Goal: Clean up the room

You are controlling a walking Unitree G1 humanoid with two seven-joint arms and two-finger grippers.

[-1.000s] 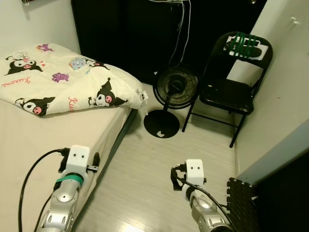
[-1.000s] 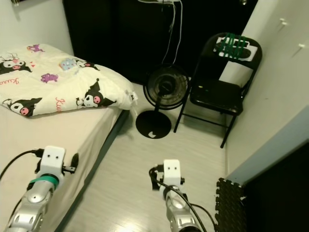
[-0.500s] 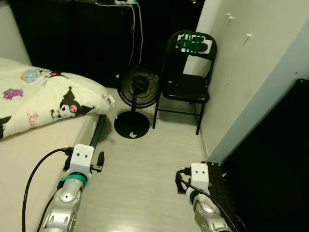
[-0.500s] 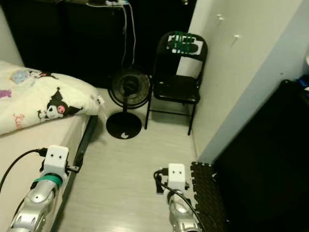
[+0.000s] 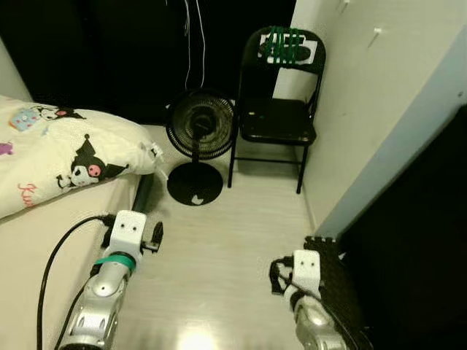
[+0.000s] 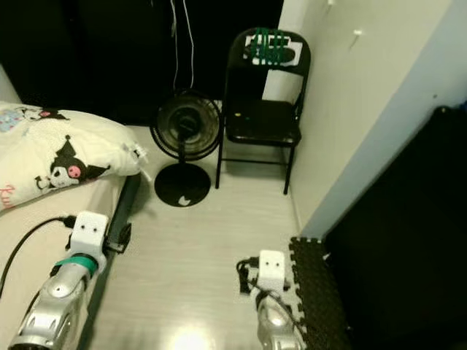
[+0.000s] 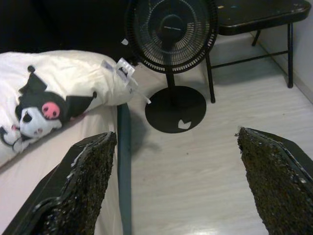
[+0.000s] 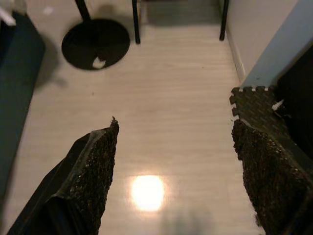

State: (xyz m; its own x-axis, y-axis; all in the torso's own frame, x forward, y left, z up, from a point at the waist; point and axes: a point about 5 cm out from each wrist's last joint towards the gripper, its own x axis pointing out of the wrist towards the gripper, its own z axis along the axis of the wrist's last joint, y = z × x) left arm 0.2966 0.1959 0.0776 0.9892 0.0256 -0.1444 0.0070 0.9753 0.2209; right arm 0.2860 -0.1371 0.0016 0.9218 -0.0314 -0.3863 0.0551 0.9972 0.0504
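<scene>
Pale wood floor lies ahead, between the bed and the wall. Both claws are wide apart and hold nothing. The left claw hangs by the bed's edge. The right claw hangs over the floor, near a black foam mat.

I think the robot is looking round for things to tidy. To do this well, it should go slowly and keep both arms low and close in. It should stay clear of the fan and its thin cord.

Things that may need tidying: a cream pillow with cartoon prints lies at the end of the bed, with one corner poking over the edge. A black folding chair stands by the wall, just beside the fan. Something green and white hangs on the chair's back. I cannot tell what it is.
</scene>
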